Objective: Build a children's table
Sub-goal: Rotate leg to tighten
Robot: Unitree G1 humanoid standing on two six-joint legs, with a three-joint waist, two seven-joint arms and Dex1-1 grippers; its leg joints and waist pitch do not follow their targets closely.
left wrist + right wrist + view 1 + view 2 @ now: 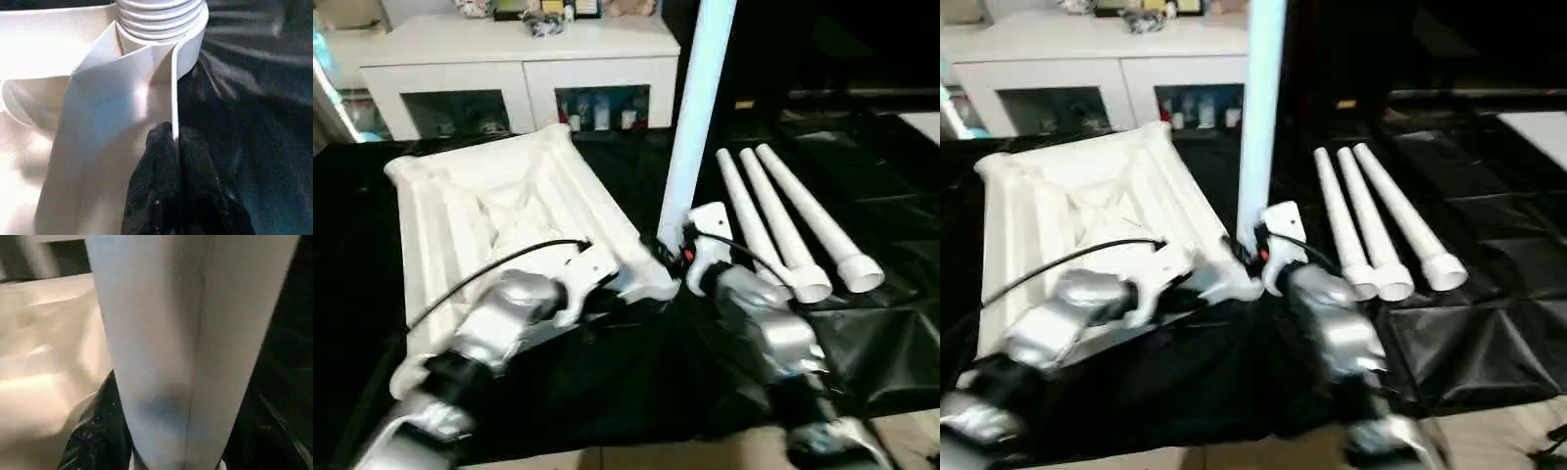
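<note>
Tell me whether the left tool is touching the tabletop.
Touching. In the left wrist view the left tool is shut on a thin rib of the tabletop, fingers pressed against both sides.

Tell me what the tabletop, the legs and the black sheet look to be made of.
Tabletop: likely moulded white plastic, smooth, with ribs underneath.
Legs: same-looking white plastic tubes; the upright leg has a threaded end.
Sheet: thin, glossy black plastic film, judging by creases and shine.

A white leg (190, 347) (upright) sits between the right claw's (171, 450) black fingers (95, 440).
</note>
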